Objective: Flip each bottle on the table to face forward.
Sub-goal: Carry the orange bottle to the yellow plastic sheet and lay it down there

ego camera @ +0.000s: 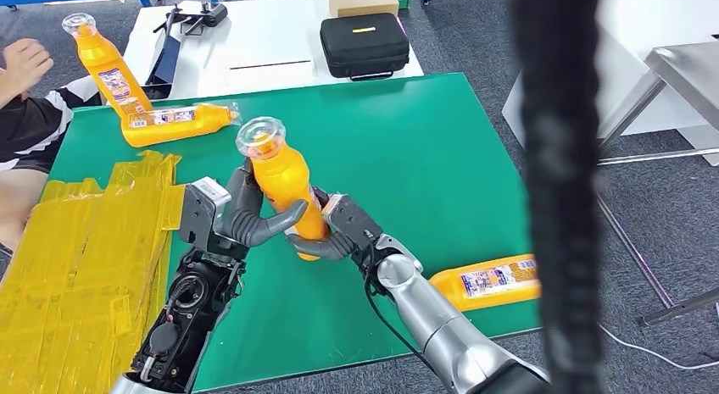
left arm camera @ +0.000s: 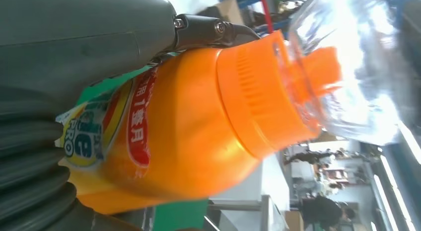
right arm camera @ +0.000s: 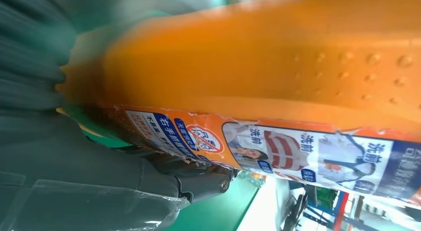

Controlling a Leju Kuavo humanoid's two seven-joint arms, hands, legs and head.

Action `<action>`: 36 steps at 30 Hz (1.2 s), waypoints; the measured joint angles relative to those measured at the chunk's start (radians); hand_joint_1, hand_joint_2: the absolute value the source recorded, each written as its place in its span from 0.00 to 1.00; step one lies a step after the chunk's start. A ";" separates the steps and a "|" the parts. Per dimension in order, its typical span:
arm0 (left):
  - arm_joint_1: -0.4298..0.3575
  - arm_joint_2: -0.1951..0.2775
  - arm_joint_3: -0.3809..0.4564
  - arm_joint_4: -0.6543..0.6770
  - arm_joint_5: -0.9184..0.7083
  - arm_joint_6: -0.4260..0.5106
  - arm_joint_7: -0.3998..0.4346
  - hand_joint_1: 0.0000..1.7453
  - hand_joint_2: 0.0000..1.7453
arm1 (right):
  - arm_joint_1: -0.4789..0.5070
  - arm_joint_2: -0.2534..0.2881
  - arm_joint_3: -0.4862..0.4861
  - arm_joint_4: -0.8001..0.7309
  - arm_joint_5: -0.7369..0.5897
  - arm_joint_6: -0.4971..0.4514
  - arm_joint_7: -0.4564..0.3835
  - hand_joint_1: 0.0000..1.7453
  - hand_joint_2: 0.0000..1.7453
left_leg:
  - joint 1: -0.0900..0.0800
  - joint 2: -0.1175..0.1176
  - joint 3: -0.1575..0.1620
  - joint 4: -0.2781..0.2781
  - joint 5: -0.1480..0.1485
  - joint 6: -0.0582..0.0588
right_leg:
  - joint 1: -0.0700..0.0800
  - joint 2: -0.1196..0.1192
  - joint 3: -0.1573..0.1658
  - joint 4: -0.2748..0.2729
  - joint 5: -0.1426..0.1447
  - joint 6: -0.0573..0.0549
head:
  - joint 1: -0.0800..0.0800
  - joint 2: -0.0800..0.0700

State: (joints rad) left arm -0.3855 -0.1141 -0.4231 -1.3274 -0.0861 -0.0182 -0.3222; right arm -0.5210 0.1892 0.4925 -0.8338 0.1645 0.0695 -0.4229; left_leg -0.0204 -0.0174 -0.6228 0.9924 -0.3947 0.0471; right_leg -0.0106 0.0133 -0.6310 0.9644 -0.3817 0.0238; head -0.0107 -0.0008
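Note:
An orange bottle (ego camera: 287,184) with a clear cap stands nearly upright above the green table (ego camera: 424,148), held between both hands. My left hand (ego camera: 242,214) grips its middle from the left; my right hand (ego camera: 326,233) holds its base from the right. Up close, the left wrist view has the bottle's shoulder and orange cap (left arm camera: 208,116), and the right wrist view has its label side (right arm camera: 278,92). A second orange bottle (ego camera: 487,281) lies on its side near the table's front right edge. A third (ego camera: 174,123) lies at the back left. A fourth (ego camera: 103,65) stands beside it.
A person in a striped sleeve (ego camera: 38,114) sits at the table's left. Flattened yellow packaging (ego camera: 85,250) covers the front left. A white table behind carries a black case (ego camera: 365,45) and a cardboard box (ego camera: 363,0). A dark blurred post (ego camera: 555,191) crosses the right.

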 joint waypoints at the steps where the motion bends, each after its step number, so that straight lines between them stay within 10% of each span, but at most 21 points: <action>1: -0.001 0.000 0.005 0.009 0.002 0.003 0.003 0.00 1.00 | 0.000 0.000 0.005 -0.004 0.010 -0.014 0.001 1.00 1.00 | 0.000 0.000 0.000 0.000 0.000 0.000 | 0.000 0.000 0.000 0.000 0.000 0.000 | 0.000 0.000; 12: -0.038 -0.006 0.034 0.106 -0.036 0.046 0.032 0.03 1.00 | 0.019 -0.028 0.050 -0.127 0.122 -0.177 0.023 1.00 1.00 | 0.000 0.000 0.000 0.000 0.000 0.000 | 0.000 0.000 0.000 0.000 0.000 0.000 | 0.000 0.000; 16: -0.041 -0.011 0.035 0.126 -0.040 0.024 0.037 0.97 1.00 | 0.030 -0.039 0.050 -0.179 0.155 -0.210 0.023 1.00 1.00 | 0.000 0.000 0.000 0.000 0.000 0.000 | 0.000 0.000 0.000 0.000 0.000 0.000 | 0.000 0.000; 36: -0.019 -0.037 0.088 0.119 0.065 0.027 -0.021 1.00 1.00 | 0.036 -0.045 0.070 -0.233 0.180 -0.200 0.037 0.97 1.00 | 0.000 -0.001 -0.001 0.000 0.000 0.000 | 0.000 0.000 0.000 0.000 0.000 0.000 | 0.000 0.000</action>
State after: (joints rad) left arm -0.4041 -0.1506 -0.3349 -1.2089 -0.0212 0.0092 -0.3431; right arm -0.4848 0.1446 0.5627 -1.0670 0.3441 -0.1308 -0.3860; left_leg -0.0205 -0.0179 -0.6235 0.9924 -0.3945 0.0470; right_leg -0.0107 0.0132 -0.6313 0.9645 -0.3817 0.0238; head -0.0106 -0.0008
